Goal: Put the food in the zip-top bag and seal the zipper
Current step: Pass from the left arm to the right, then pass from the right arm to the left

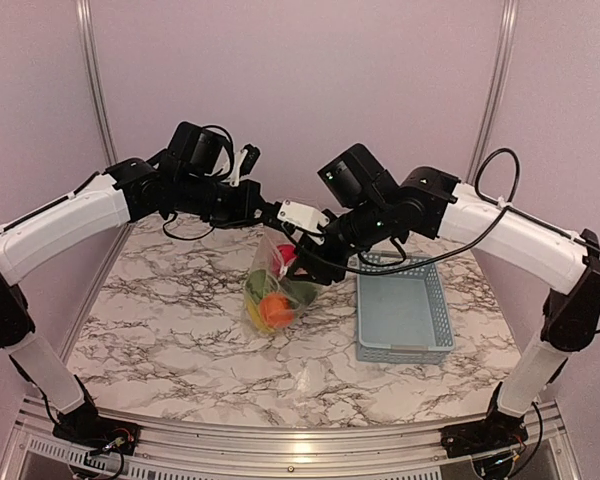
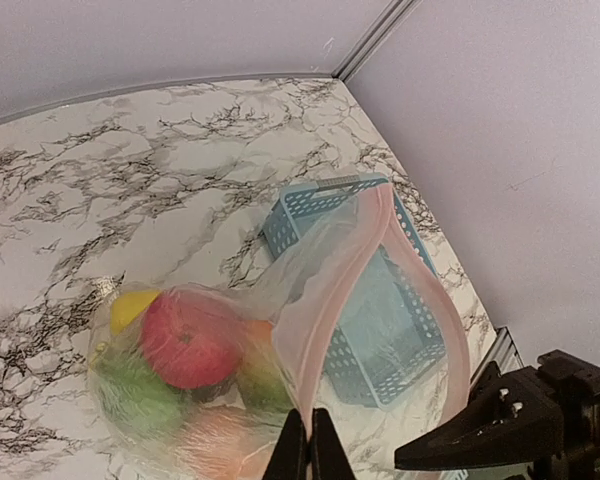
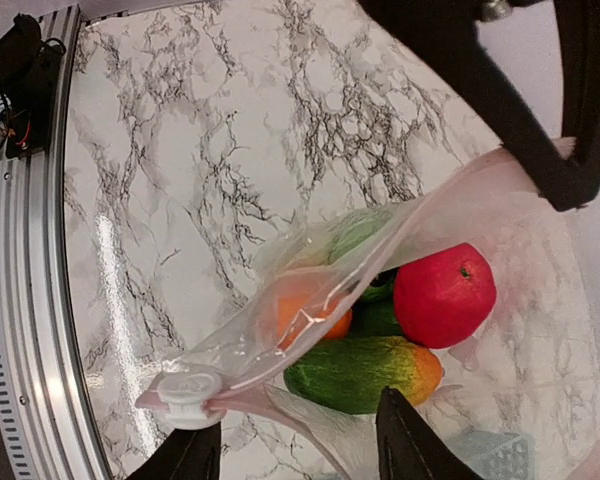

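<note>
**Loaded bag, mouth unsealed: two-arm hold at the zipper**

Left gripper [image 2: 307,440]: fingers pressed together, pinching the pinkish zipper [image 2: 345,262] at one end of the mouth. Ahead of this pinch the strip divides into two lips that bow apart, so the mouth gapes.

Right gripper [image 3: 300,415]: fingers spread, straddling the far end of the strip without clamping it. The slider tab [image 3: 185,396] lies just beside one fingertip.

Beneath both tools sags the zip-top bag [image 1: 272,285], its base apparently resting on the marble table [image 1: 180,330]. Inside lie a red apple [image 3: 443,295], an orange [image 3: 315,310], a green-orange mango [image 3: 365,372] and other green pieces. The perforated basket [image 1: 405,350] stands beside the bag, on the right gripper's side.

Hazards, as judged:
- Only one pinch carries the film; a slip there would collapse the mouth and let fruit roll out.
- Closing beside the slider rather than on it would drag film, not the zipper.
- Drawing the slider while the lips bow apart could derail it.
- The apple, lying high, may block closure.
</note>
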Controlling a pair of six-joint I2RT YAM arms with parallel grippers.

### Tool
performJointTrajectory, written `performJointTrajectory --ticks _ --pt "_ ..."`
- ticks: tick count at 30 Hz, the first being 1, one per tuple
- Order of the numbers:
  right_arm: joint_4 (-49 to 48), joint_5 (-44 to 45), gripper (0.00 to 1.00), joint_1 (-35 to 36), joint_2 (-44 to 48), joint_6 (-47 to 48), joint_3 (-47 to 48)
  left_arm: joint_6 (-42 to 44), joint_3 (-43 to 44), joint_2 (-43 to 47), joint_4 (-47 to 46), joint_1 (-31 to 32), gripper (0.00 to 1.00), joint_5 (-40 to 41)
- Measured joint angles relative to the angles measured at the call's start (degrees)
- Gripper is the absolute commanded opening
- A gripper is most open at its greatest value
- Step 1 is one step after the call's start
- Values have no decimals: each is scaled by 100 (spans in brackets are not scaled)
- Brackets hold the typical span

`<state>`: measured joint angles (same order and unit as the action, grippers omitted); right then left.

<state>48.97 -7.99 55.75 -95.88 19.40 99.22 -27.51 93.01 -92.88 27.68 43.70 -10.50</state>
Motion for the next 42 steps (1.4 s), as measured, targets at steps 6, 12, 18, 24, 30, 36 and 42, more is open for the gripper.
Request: performJointTrajectory --ticks 6,12,18,24,30,36,42 --pt "118 199 47 94 -306 66 0 136 197 -111 103 0 0 0" --pt "114 162 9 92 -302 101 0 275 197 -151 105 0 26 -13" --pt "83 -33 0 94 -380 4 31 748 85 52 -26 2 61 74" --pt "74 -166 0 94 -608 -249 358 1353 -2081 2361 -1204 2 79 549" --pt "42 -385 0 94 -632 -723 721 1786 -3150 4050 -1591 11 99 678" --pt "66 -516 0 94 -715 -1034 894 1749 -3661 4024 -1344 15 99 1176" --pt "166 -581 0 94 -990 -1279 1281 1652 -3886 3705 -1246 17 99 1526"
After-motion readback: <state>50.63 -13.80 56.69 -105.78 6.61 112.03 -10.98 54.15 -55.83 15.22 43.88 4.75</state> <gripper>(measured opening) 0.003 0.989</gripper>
